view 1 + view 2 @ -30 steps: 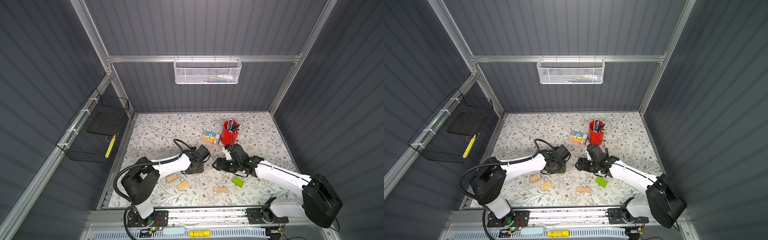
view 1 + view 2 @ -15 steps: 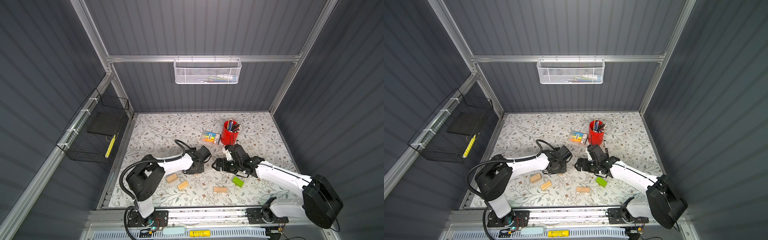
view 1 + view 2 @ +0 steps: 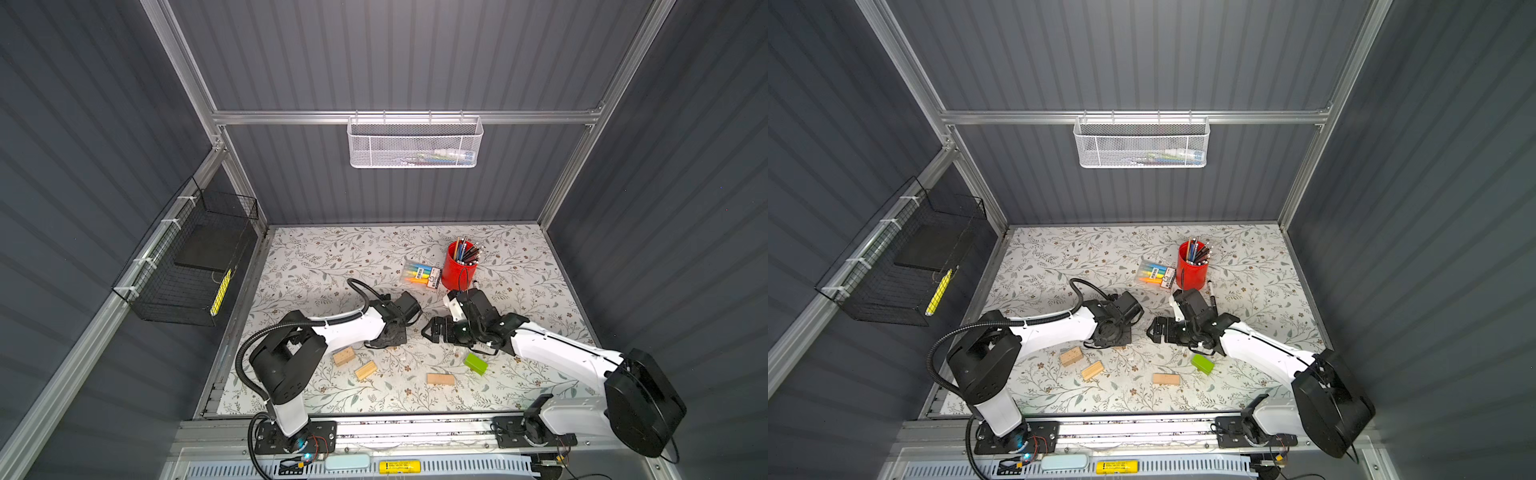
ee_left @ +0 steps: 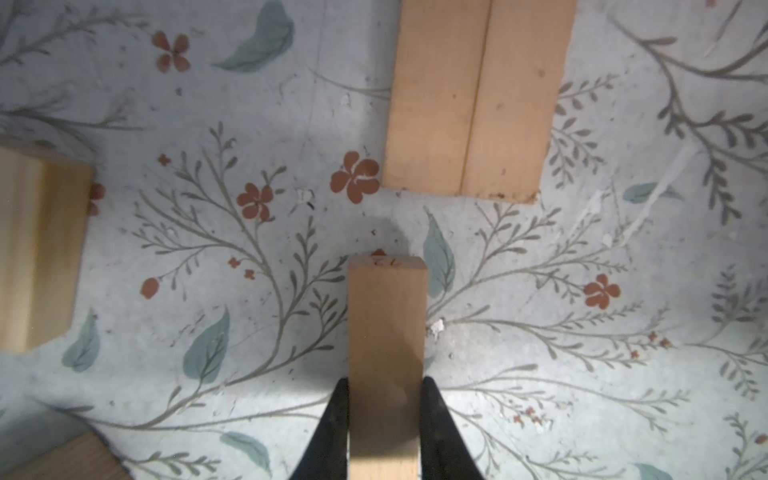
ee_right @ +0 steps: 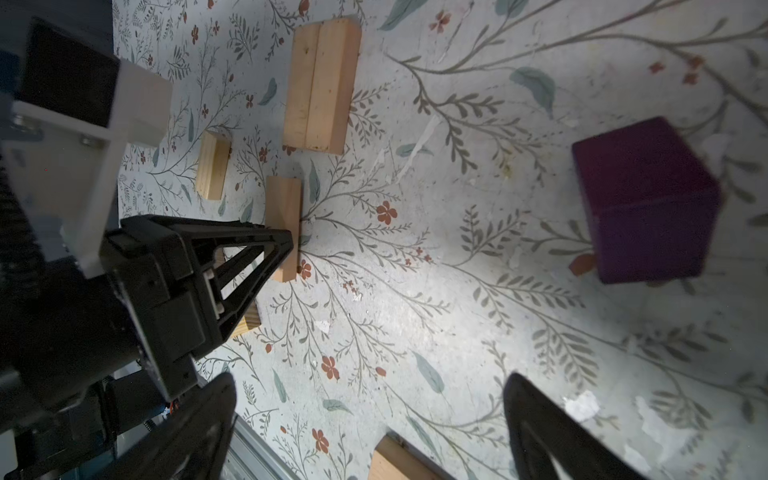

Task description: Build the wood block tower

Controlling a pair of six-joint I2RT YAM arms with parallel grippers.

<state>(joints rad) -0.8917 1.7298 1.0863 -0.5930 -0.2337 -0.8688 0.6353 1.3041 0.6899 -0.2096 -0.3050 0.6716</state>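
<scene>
Left jaws are clamped on one end of a tan wood block (image 4: 386, 353) near the middle of the surface (image 3: 332, 257), and its long axis points straight out from the grip. Dead ahead, near but not touching, two tan blocks (image 4: 478, 95) lie side by side, their lengths running the same way as the held one. If it goes crosswise on top, I'd say that calls for a wrist turn. The left arm is nearer them. Right jaws gape wide and empty, with the purple block (image 5: 648, 199) ahead, off to one side. Nothing stacked in view.
</scene>
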